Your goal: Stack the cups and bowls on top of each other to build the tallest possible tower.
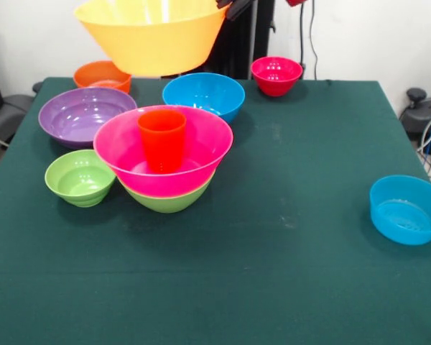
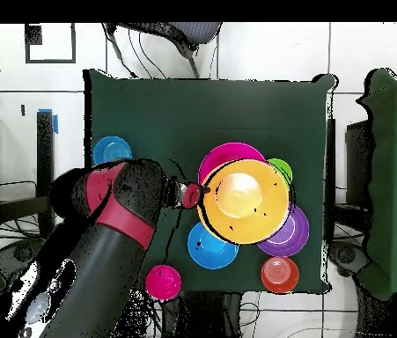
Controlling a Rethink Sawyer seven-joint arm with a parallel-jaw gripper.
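Note:
My gripper [image 1: 232, 7] is shut on the right rim of the large yellow bowl [image 1: 151, 47] and holds it in the air, tilted, above the back left of the table. In the overhead view the gripper [image 2: 191, 194] pinches the bowl's [image 2: 241, 201] left rim. Below it stands the tower: a pink bowl [image 1: 129, 154] nested in a medium green bowl [image 1: 169, 200], with the orange cup [image 1: 161, 140] upright inside the pink one. In the overhead view the yellow bowl hides the cup and most of the pink bowl [image 2: 228, 150].
On the green table [image 1: 287, 273] stand a purple bowl [image 1: 86, 115], a small orange bowl [image 1: 100, 74], a medium blue bowl [image 1: 203, 95], a small red bowl [image 1: 276, 75], a small green bowl [image 1: 80, 177] and a small blue bowl [image 1: 407, 208] far right.

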